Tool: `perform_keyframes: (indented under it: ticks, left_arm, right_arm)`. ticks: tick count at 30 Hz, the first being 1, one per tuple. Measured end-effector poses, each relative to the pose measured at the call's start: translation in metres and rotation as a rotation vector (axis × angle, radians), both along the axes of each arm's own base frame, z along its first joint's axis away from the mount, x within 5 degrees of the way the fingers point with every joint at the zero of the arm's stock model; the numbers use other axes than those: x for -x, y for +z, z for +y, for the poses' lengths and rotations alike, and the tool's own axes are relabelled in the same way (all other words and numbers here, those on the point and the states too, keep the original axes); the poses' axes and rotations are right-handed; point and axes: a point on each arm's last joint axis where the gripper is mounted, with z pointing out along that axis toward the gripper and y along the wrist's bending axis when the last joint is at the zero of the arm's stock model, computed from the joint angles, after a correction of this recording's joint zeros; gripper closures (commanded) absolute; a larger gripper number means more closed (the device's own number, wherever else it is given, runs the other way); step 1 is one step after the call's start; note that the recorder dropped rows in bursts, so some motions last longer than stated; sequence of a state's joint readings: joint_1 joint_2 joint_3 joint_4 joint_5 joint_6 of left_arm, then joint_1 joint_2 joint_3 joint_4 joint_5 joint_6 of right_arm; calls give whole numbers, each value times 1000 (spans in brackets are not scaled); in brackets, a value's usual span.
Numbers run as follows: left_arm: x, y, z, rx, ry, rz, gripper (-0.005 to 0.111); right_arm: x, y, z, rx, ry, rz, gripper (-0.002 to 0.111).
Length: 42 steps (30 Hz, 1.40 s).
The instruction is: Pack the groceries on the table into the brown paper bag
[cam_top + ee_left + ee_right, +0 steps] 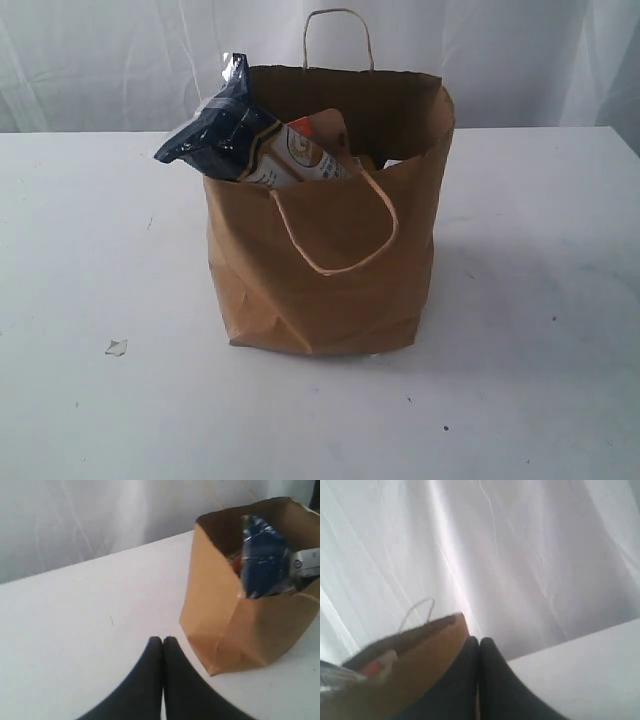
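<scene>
On table [90, 250], about the middle: bag [330, 290] upright, mouth open, creased near lower left corner. With front handle [336, 268] flopped down over front face, rear handle [338, 12] upright above back rim. Inside bag, poking over left rim: blue packet [215, 135], tilted, shiny end up, dark end jutting out past bag's left side. Toward bag's middle: same packet's pale label, with orange strip above. Deeper contents too dark to tell. Left front of bag, well apart: small pale scrap [117, 347] on table. Right front: a few dark specks [446, 428].

State of left gripper [163, 641]: black fingers pressed flat together, no gap, holding nothing. Over bare table near bag's corner, not touching.

State of right gripper [479, 641]: fingers likewise pinched shut, empty. Close by bag's rim, contact impossible to tell. White curtain [520, 555] behind.
</scene>
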<state>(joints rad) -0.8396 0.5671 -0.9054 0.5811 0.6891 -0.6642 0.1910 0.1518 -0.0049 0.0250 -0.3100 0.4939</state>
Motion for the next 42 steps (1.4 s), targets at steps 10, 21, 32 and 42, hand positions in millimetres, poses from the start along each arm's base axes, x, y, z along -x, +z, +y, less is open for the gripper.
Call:
perform_keyframes:
  ticks: [10, 21, 32, 42]
  left_arm:
    - [9, -85, 5, 139, -6, 2, 107]
    - [-22, -131, -10, -12, 143, 40, 107]
    - [-37, -143, -34, -62, 76, 73, 107]
    - [-39, -145, -37, -69, 58, 77, 107]
  right_arm:
    - [-4, 20, 7, -58, 84, 63, 108]
    - [-73, 20, 31, 259, 149, 435, 108]
    - [-116, -16, 51, 447, 276, 593, 108]
    - [-135, -63, 71, 526, 493, 697, 108]
